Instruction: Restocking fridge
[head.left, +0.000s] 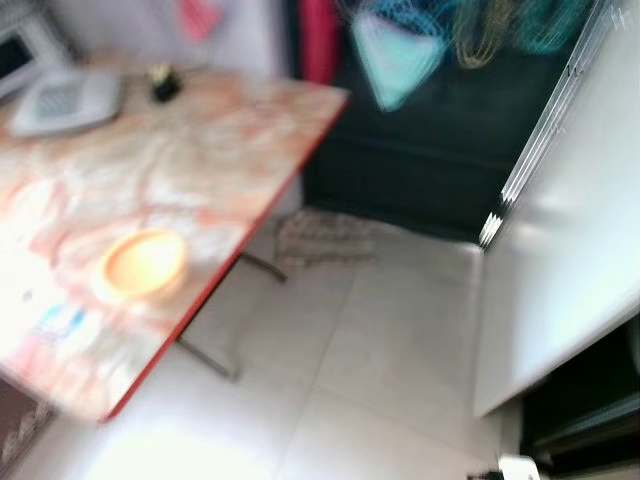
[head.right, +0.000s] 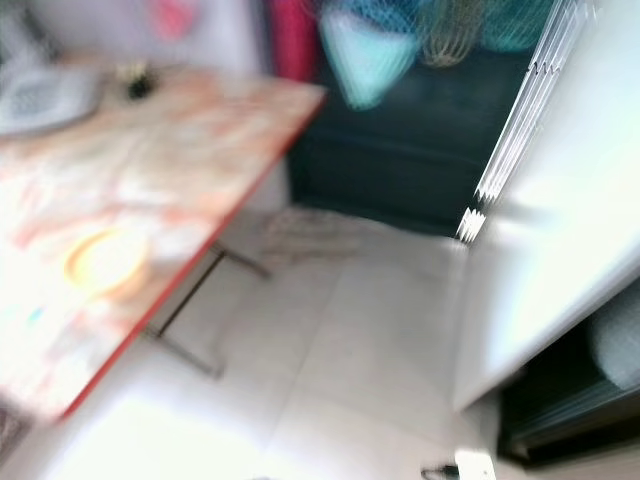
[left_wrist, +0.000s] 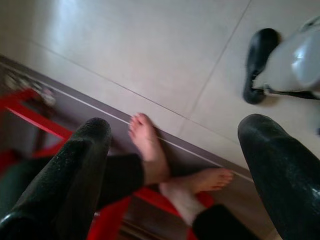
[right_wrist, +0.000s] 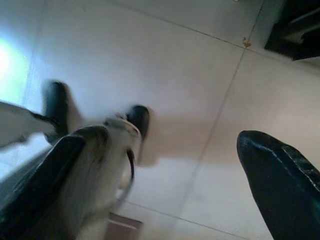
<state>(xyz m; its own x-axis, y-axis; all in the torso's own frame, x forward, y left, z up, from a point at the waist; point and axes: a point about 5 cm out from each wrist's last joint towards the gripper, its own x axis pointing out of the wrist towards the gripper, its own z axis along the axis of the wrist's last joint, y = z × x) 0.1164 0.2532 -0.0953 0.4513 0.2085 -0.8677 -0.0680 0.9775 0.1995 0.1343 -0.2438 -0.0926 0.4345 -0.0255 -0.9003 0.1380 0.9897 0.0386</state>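
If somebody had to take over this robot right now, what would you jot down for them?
Left gripper: open, holding nothing, hanging over the floor above a person's bare feet.
Right gripper: open, holding nothing, over floor tiles.
Head views are blurred. Table on the left with an orange bowl; white fridge door stands open on the right.
Done: nothing visible. Left: pick up items and stock the fridge.

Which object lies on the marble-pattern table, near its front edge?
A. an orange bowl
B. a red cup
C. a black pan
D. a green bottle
A: a round orange bowl sits on the table close to its red-trimmed edge; the blurred head views show no bottle, pan or cup there.
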